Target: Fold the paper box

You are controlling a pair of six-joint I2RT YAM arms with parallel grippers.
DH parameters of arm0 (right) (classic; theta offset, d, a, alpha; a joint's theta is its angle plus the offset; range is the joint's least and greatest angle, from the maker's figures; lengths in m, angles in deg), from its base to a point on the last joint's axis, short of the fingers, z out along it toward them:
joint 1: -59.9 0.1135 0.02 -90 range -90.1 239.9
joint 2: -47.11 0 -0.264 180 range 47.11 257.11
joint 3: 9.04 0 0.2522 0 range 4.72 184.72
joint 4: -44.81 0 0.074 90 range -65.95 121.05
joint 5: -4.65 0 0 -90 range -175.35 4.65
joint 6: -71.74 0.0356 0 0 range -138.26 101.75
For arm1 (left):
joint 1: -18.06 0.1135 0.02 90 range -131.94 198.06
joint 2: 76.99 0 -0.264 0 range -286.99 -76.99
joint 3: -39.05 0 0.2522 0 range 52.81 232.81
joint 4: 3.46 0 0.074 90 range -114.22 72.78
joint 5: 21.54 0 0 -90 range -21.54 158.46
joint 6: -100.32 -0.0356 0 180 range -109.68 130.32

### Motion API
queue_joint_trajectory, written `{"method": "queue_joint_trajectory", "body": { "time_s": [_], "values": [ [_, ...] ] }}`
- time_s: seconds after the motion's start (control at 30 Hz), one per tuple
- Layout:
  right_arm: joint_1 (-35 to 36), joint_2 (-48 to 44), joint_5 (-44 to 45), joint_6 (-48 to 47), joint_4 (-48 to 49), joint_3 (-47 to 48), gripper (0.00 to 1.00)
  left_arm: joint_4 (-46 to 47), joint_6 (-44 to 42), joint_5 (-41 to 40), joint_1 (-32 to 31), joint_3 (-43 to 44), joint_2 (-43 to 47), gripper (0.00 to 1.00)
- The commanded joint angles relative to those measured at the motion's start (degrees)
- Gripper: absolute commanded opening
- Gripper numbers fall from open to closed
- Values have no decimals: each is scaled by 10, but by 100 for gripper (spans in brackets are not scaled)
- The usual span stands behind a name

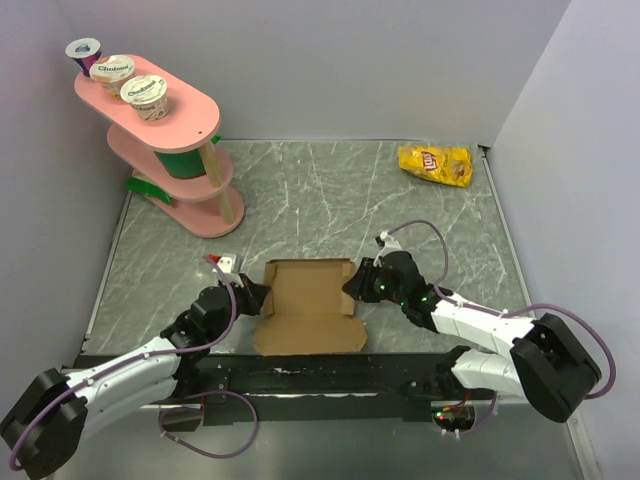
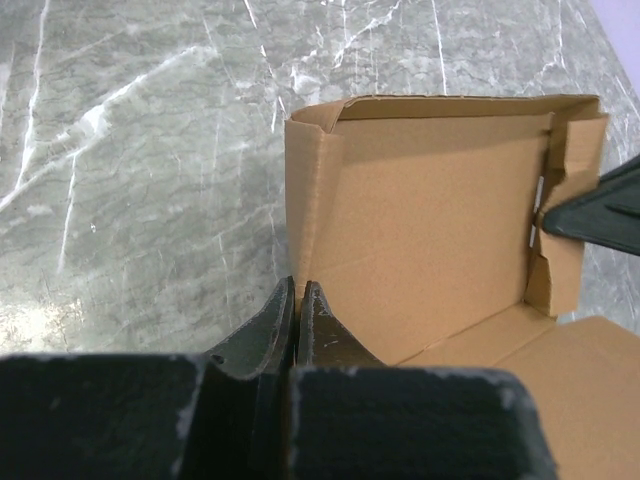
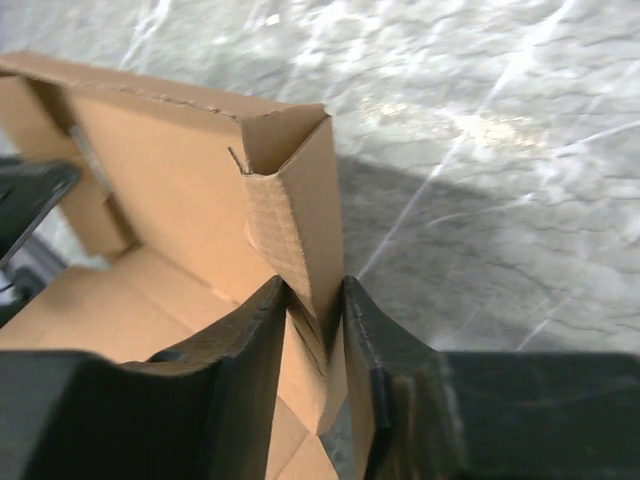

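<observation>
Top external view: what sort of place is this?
Probably a lab robot workcell, not a home: plain walls box in a marble-look table, with staged props on it, a pink tiered stand holding yogurt cups and a yellow chip bag.

Two cup lids [image 1: 128, 79] on the pink shelf's [image 1: 190, 105] top read "Chobani"; the yellow bag [image 1: 435, 165], far right of the shelf, shows "Lay's".

Count: 1 box [image 1: 305, 300] near centre; 1 chip bag [image 1: 435, 164] far right; 1 pink stand [image 1: 195, 105] far left, 3 tiers; 3 cups [image 1: 112, 70] on its top tier.
</observation>
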Motion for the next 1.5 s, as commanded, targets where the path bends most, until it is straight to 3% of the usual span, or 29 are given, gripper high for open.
{"method": "queue_joint_trajectory", "body": {
  "time_s": [0.0,0.33,0.47,0.73,0.97,1.13,1.27,1.47],
  "values": [
    [12,29,107,10,-59,39,33,43,-8,-19,-15,8,-12,1],
    [25,93,196,17,-74,55,15,47,-14,-80,-69,14,-31,1],
    [25,118,224,25,-92,74,1,68,-30,-92,-81,6,-22,1],
    [27,163,282,43,-134,116,0,93,-70,-85,-97,22,-74,1],
    [27,177,346,53,-156,134,0,99,-101,-118,-124,16,-40,1],
    [48,90,401,33,-122,105,0,119,-158,-173,-164,25,-13,1],
    [63,40,444,35,-134,97,0,146,-223,-170,-185,49,-34,1],
    [69,-17,471,49,-98,51,0,171,-249,-277,-298,71,-72,1]
  ]
}}
